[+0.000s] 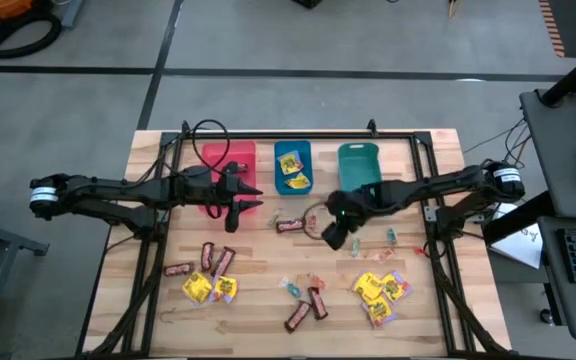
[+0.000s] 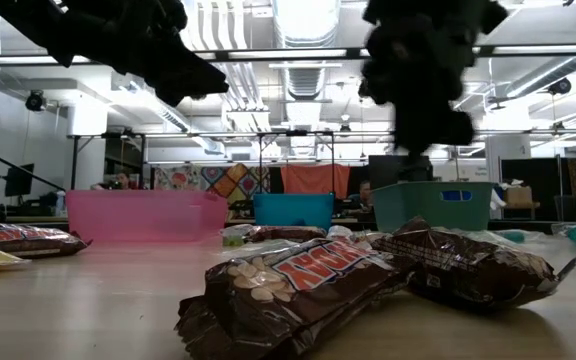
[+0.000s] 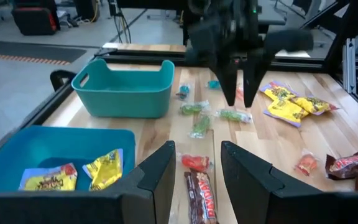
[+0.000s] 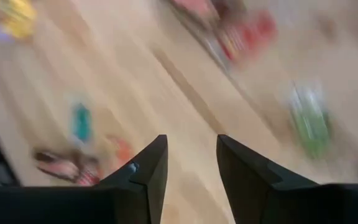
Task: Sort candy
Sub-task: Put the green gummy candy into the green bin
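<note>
Both empty with fingers spread: right gripper point(image 1: 330, 237) hovers mid-table to pick loose wrapped candy, left gripper point(image 1: 251, 200) waits at 9 o'clock of the dark brown-red oblong bar point(image 1: 290, 225).

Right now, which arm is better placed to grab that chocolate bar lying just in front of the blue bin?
Probably left. The left gripper is open, facing the chocolate bar between its fingers. The right gripper, also open, hangs further along, nearer the teal bin.

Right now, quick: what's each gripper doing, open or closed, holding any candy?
Left gripper: open, empty, near the red bin.
Right gripper: open, empty, above the table in front of the teal bin.
</note>
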